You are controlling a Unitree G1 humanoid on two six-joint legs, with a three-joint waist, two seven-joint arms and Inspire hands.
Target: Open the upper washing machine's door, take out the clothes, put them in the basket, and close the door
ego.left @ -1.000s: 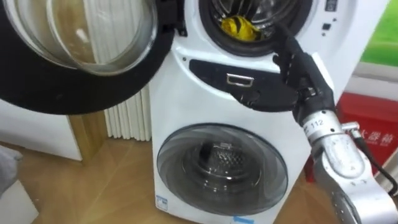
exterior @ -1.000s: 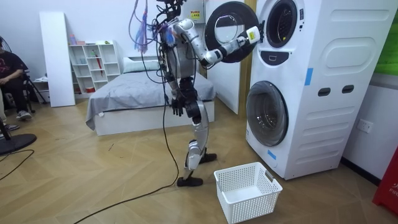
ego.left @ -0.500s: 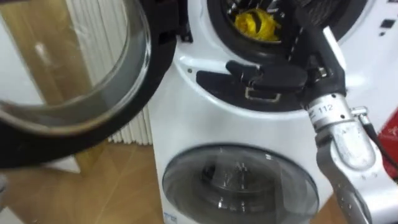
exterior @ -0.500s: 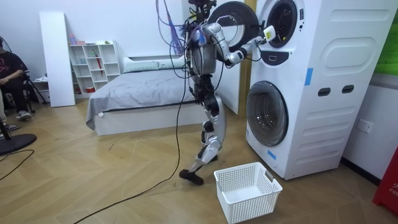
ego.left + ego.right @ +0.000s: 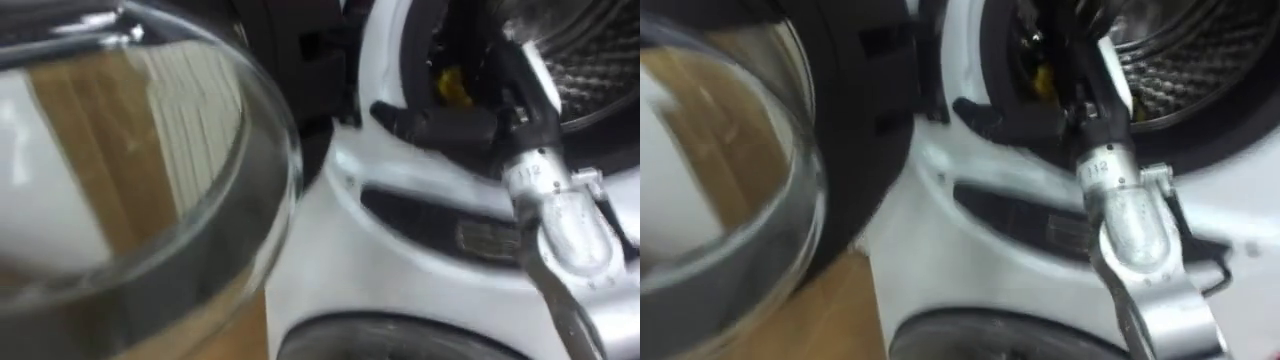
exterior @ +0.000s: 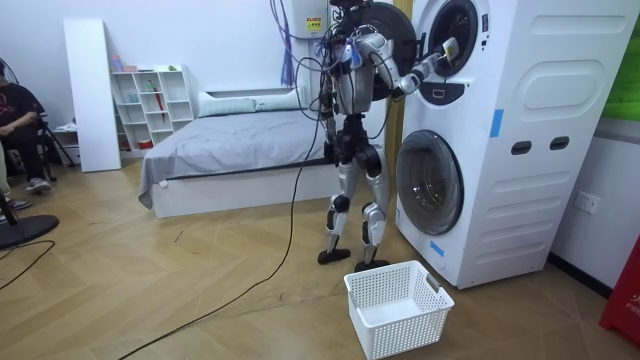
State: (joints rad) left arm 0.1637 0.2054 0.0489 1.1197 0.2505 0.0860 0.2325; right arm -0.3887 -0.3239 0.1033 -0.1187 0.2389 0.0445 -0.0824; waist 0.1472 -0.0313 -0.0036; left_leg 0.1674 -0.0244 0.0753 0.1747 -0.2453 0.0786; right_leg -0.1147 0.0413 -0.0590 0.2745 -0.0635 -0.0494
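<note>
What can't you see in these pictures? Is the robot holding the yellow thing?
Right hand: blurred in the eye views, tiny in the room view, so its hold is unclear.
Yellow cloth: mostly hidden behind that hand.
Drum: cut off by the top edge, so other clothes inside are unknown.

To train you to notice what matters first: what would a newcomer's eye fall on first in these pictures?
First, the robot's right hand at the mouth of the upper drum of the stacked washing machine, close to a yellow cloth inside. Next, the round glass door, swung open on the left of the eye views. The white basket stands on the floor by the robot's feet.
</note>
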